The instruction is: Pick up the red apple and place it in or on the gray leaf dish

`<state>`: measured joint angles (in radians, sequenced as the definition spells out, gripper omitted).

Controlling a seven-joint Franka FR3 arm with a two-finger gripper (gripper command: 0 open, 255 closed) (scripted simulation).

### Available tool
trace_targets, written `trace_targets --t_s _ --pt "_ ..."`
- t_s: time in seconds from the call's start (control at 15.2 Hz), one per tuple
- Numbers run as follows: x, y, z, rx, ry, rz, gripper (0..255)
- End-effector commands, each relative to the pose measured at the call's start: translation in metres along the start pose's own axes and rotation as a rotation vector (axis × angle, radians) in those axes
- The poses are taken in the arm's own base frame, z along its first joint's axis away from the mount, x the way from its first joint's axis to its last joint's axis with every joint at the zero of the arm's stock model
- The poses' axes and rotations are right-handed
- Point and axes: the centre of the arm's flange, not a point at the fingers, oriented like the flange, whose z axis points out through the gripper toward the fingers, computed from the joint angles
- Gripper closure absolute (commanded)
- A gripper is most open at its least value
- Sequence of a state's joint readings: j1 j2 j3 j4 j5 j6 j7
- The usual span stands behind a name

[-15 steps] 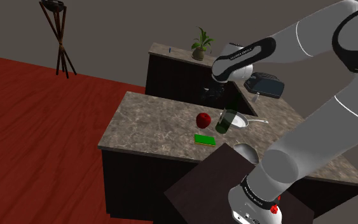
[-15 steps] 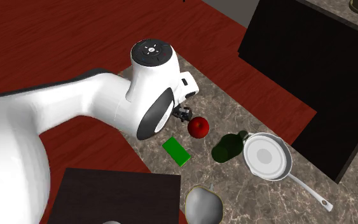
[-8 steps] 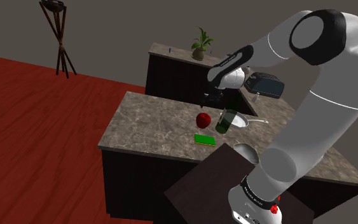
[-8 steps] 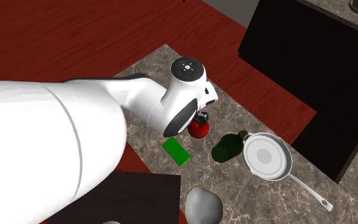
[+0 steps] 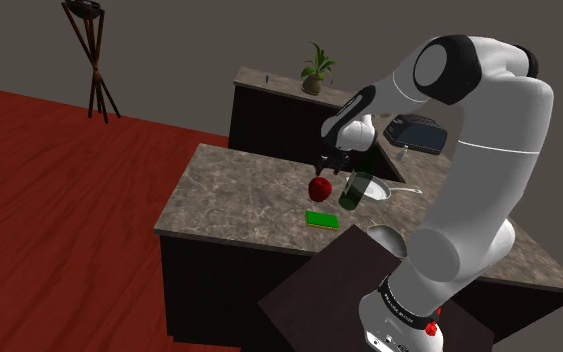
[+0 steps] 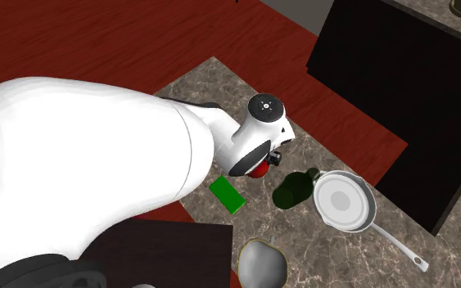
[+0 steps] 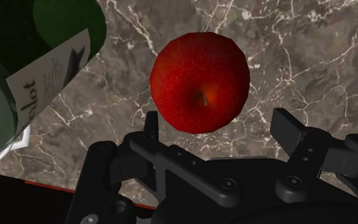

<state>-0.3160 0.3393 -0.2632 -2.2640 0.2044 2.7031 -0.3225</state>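
The stone table (image 5: 231, 192) carries everything. The white arm (image 5: 489, 140) bends down over its middle so that the jaws point straight down, spread wide and holding nothing. The grey leaf dish (image 6: 261, 263) sits near the stand (image 5: 314, 290), well apart. A green bottle (image 7: 44, 76) lies just beside the red apple (image 7: 199, 83), which rests untouched on the table beneath the jaws, placed to be straddled.
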Motion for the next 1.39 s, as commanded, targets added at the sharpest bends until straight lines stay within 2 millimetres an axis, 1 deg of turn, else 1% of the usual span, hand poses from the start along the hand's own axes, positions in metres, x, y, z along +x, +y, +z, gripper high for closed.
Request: trace_targets --t_s 0.0,0.26,0.73,0.79,1.32 --pt "0.001 0.001 0.010 0.000 0.000 0.001 0" --pt "0.001 0.001 0.029 0.000 0.000 0.001 0" --pt "0.001 0.001 0.029 0.000 0.000 0.001 0" --pt "0.001 0.001 0.029 0.000 0.000 0.001 255" --pt "0.000 0.001 0.028 0.000 0.001 0.001 255"
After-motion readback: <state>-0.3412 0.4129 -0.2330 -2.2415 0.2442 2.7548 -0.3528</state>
